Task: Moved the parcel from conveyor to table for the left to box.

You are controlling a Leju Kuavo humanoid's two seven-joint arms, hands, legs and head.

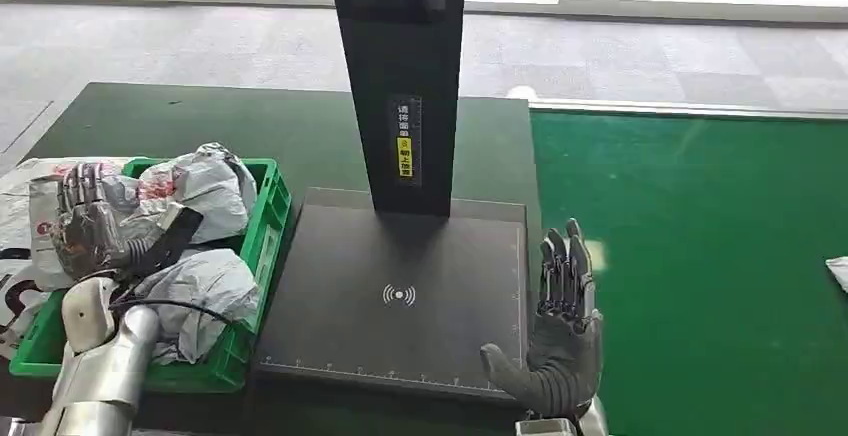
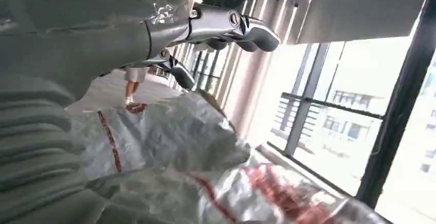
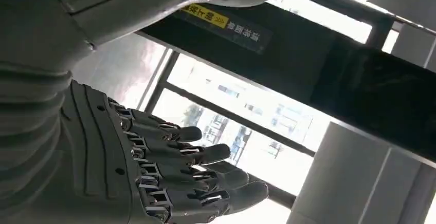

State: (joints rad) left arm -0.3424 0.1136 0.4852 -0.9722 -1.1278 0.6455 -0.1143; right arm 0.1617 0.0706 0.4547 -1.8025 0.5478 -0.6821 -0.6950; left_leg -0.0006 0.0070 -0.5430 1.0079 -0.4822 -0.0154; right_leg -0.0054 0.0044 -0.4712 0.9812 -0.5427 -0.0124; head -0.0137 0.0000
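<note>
My left hand (image 1: 85, 221) hovers over the left end of a green crate (image 1: 270, 228), above a grey-white parcel with red print (image 1: 45, 206). In the left wrist view its fingers (image 2: 231, 24) stretch out straight above that crinkled parcel (image 2: 180, 147), not closed on it. Other grey bagged parcels (image 1: 205, 291) fill the crate. My right hand (image 1: 562, 306) stands open with fingers straight at the right edge of the black scanner plate (image 1: 400, 256); the right wrist view shows the same hand (image 3: 154, 172) holding nothing. A white parcel corner (image 1: 838, 272) lies at the far right of the green conveyor (image 1: 700, 256).
A tall black post (image 1: 400, 76) with a yellow label rises from the back of the scanner plate, and it crosses the right wrist view as a dark beam (image 3: 308, 54). The dark green table (image 1: 200, 126) extends behind the crate. Grey floor lies beyond.
</note>
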